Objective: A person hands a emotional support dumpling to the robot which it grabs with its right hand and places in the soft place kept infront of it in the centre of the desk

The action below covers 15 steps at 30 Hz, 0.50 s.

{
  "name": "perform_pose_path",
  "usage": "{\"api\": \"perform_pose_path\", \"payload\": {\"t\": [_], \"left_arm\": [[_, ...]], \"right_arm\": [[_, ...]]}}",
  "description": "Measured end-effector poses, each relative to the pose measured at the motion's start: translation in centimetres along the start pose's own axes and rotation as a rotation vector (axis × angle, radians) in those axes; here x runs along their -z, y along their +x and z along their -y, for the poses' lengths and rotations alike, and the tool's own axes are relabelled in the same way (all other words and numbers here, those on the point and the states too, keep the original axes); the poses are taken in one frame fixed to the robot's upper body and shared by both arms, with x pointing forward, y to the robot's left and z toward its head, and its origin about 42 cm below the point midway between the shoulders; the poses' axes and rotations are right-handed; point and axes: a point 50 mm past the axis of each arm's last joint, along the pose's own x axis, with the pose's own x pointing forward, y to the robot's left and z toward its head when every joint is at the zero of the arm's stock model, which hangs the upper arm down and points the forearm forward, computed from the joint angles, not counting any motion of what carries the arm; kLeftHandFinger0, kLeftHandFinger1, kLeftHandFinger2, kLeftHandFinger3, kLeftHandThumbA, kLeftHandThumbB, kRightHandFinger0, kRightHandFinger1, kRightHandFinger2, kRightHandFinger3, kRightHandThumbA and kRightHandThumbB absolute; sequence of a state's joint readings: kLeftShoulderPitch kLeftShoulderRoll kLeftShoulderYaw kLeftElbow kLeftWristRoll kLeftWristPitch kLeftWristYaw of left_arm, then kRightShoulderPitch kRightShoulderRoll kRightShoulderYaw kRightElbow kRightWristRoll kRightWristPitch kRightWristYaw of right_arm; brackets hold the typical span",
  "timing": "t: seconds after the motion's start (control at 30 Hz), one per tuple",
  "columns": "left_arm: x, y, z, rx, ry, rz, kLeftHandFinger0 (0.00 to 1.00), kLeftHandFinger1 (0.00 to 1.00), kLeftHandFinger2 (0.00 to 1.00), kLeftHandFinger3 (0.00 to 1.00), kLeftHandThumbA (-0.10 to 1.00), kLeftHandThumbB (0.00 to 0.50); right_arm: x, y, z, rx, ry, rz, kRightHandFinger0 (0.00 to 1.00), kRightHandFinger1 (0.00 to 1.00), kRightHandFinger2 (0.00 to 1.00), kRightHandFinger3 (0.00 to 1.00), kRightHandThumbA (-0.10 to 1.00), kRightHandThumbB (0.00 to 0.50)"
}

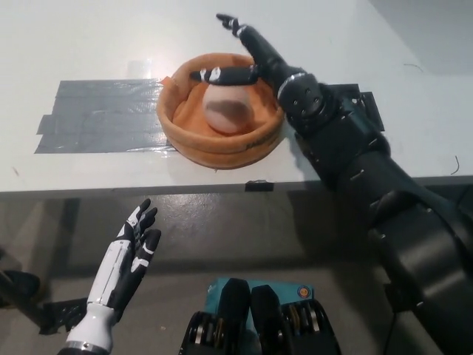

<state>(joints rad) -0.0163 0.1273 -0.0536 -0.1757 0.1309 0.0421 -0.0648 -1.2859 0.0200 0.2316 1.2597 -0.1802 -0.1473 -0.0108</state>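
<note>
The black right arm reaches across the desk (89, 44), its right hand (247, 55) spread open above the orange soft bowl (185, 133), fingers (214, 74) splayed wide and holding nothing. The pale dumpling (225, 109) sits inside the bowl, just under one outstretched finger. The white left hand (126, 259) hangs below the desk edge, fingers apart, empty.

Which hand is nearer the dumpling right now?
The right hand: it is spread open directly over the dumpling, which sits in the orange bed. The left hand hangs open below the desk edge, well away.
</note>
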Motion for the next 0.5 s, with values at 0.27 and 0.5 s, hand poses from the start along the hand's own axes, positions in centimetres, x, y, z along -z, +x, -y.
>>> {"api": "perform_pose_path", "payload": {"t": [0.27,0.5], "left_arm": [[0.0,0.3,0.0,0.000,0.000,-0.005,1.00,1.00,1.00,1.00,0.88,0.015],[0.0,0.8,0.0,0.000,0.000,-0.009,1.00,1.00,1.00,1.00,0.87,0.006]], "right_arm": [[-4.6,-1.1,6.8,0.144,0.006,0.236,1.00,1.00,1.00,1.00,1.00,0.448],[-2.2,-4.7,8.1,0.197,0.009,0.289,1.00,1.00,1.00,1.00,1.00,0.432]]}}
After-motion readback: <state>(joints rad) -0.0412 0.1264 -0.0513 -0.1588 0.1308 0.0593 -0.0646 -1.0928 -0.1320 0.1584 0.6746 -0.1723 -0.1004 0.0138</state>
